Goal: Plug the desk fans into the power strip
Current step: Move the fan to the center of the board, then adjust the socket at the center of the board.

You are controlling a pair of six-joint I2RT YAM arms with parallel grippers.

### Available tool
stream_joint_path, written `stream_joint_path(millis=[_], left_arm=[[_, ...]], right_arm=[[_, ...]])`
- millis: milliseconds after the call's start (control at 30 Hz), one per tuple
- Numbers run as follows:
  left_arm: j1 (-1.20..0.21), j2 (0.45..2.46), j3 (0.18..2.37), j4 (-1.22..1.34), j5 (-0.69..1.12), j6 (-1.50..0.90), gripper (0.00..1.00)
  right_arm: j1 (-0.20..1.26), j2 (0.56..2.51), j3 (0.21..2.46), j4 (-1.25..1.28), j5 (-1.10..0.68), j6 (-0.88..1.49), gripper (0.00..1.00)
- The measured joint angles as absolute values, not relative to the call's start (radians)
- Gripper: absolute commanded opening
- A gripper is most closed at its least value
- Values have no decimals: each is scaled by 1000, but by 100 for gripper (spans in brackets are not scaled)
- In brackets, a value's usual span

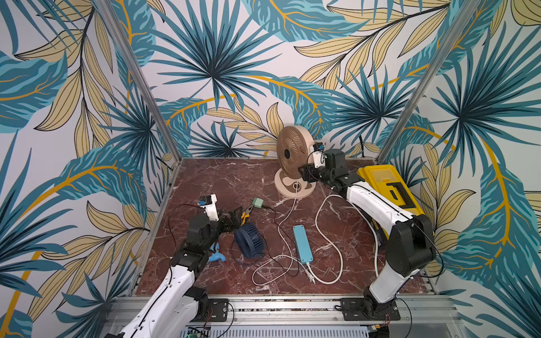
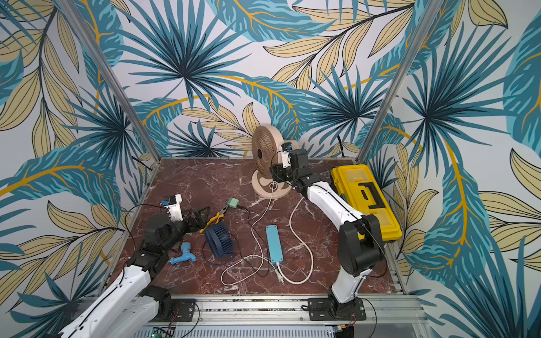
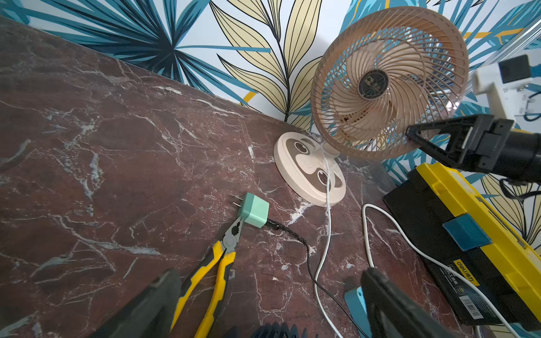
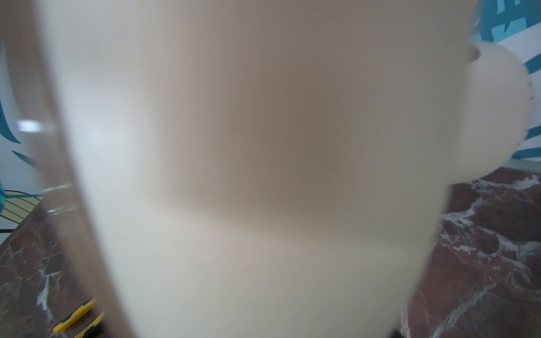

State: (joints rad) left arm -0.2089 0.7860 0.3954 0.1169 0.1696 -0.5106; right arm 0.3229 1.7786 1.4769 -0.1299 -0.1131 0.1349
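The beige desk fan (image 1: 289, 152) (image 2: 265, 152) (image 3: 389, 82) stands upright at the back of the marble table. My right gripper (image 1: 304, 175) (image 2: 276, 172) (image 3: 415, 137) is at the side of its round head, from the right; the fan's blurred body (image 4: 263, 146) fills the right wrist view and hides the jaws. The light-blue power strip (image 1: 303, 243) (image 2: 274, 243) (image 3: 355, 301) lies flat mid-table, plain face up, thick white cord (image 1: 336, 248) looping right. A thin white fan cord (image 1: 288, 216) runs forward. My left gripper (image 1: 234, 215) (image 2: 202, 215) (image 3: 269, 281) is open and empty over the pliers.
Yellow-handled pliers (image 1: 246, 215) (image 3: 216, 272) and a pale-green plug adapter (image 1: 258, 202) (image 3: 254, 209) lie left of centre. A navy mini fan (image 1: 248, 240) and a blue tap (image 2: 184, 254) sit near the left arm. A yellow toolbox (image 1: 389, 187) stands along the right edge.
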Motion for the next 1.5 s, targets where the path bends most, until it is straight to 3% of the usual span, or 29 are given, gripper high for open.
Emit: stream_joint_path(millis=[300, 633, 867, 1033, 1233, 1500], left_arm=[[-209, 787, 395, 130, 185, -517, 100], [-209, 792, 395, 144, 193, -524, 100], [-209, 792, 395, 144, 191, -525, 100], [-209, 792, 395, 146, 191, -532, 100], [-209, 792, 393, 174, 191, -550, 100], [-209, 822, 377, 235, 229, -575, 100]], right_arm=[[326, 1964, 1704, -180, -117, 25, 73], [318, 1843, 1560, -253, -78, 22, 99], [321, 1546, 1343, -325, -66, 111, 99], [360, 1348, 1099, -354, -60, 190, 91], [482, 1167, 800, -431, -50, 296, 81], [706, 1044, 628, -469, 24, 433, 77]])
